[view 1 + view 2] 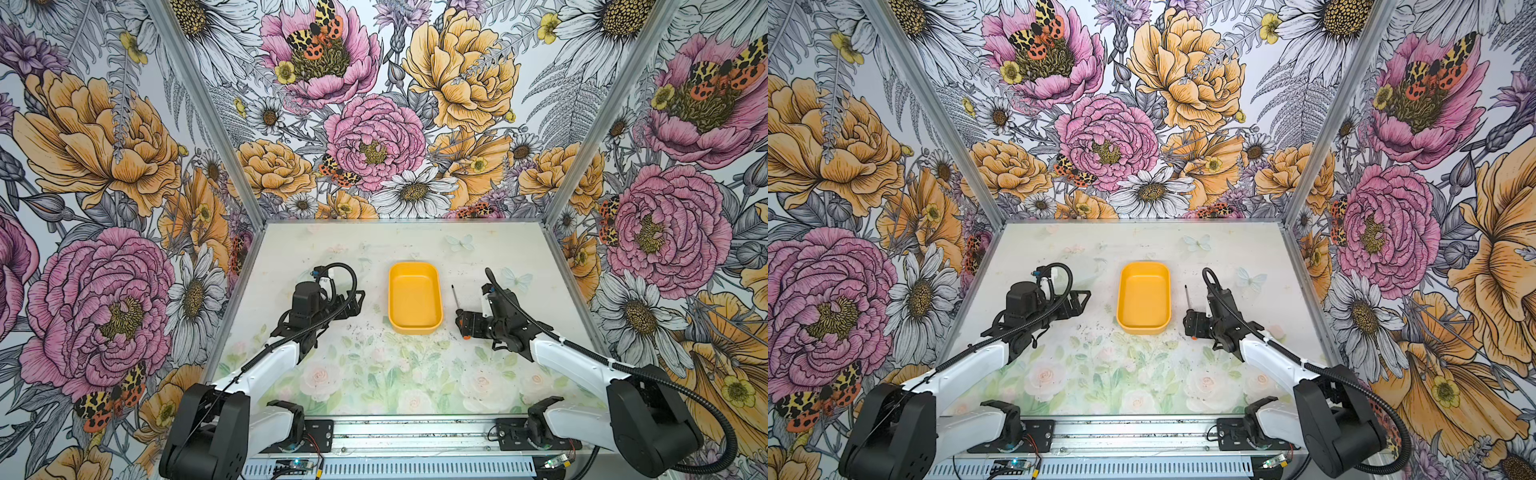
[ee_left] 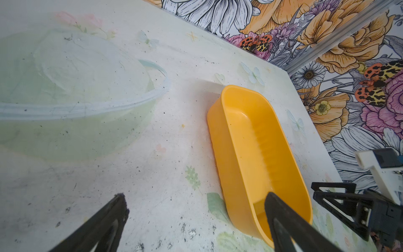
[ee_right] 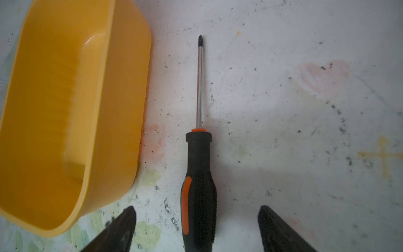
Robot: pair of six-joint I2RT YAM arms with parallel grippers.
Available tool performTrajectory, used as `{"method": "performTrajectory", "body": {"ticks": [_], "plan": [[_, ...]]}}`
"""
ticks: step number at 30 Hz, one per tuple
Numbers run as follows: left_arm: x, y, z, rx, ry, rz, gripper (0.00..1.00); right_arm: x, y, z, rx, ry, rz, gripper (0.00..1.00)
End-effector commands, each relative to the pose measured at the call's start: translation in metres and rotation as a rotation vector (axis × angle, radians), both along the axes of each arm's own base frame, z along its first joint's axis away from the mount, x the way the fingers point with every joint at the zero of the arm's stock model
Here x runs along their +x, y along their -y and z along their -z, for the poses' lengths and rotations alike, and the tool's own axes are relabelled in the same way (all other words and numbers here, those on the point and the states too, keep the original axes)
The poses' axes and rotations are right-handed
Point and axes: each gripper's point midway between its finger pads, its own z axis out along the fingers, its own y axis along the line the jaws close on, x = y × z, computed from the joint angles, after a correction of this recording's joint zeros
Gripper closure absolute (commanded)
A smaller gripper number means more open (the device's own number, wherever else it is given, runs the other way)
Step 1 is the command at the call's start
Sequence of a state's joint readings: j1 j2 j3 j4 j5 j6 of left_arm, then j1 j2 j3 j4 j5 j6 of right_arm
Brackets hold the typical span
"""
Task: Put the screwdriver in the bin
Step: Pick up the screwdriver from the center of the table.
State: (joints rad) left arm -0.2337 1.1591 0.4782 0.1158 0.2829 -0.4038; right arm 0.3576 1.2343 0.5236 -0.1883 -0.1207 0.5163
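- On the pale, scuffed printed tabletop, where did the small slim screwdriver lie, the one with the black-and-orange handle and thin metal shaft?
- Flat, just beside the shallow rounded yellow-orange plastic bin, on its right-arm side. Not touching, with a narrow strip of bare surface between. The bin was empty.
- Long axis?
- Parallel to the bin's long wall. Tip pointed away from the robot's base, handle end toward it.
- Which arm was nearer?
- Right, clearly. The right gripper sat over the rear part of the handle, fingers spread, one on each side, so square across the axis. The right wrist view showed gaps on both sides. Nothing pinched, nothing lifted.
- And the left?
- The left gripper hung on the bin's other side, fingers wide apart and empty. In both top views it stood clear of the bin and well apart from the tool.
- Step?
- I judged it pre-grasp. The task had barely begun: the tool was on the table, not in the bin.
- What did the next move turn on?
- Probably a squeeze on the thick grip, a lift, then a short sideways carry toward the robot's left, over the low wall. Kept parallel, the tool looked likely to fit lengthwise. The risk was the round handle rolling, or the shaft end drooping if it was pinched too far back.
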Motion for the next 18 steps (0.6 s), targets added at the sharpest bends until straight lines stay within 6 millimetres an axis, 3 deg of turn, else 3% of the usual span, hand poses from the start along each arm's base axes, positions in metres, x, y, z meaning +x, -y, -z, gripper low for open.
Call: {"method": "performTrajectory", "body": {"ticks": [1, 18], "plan": [[-0.003, 0.005, -0.003, -0.036, 0.001, 0.015, 0.01, 0.016, 0.001, -0.01, -0.021, 0.036, 0.037, 0.14], [-0.002, 0.009, 0.001, -0.056, -0.015, 0.026, 0.01, 0.023, -0.018, 0.009, -0.082, -0.02, -0.016, 0.21]]}}
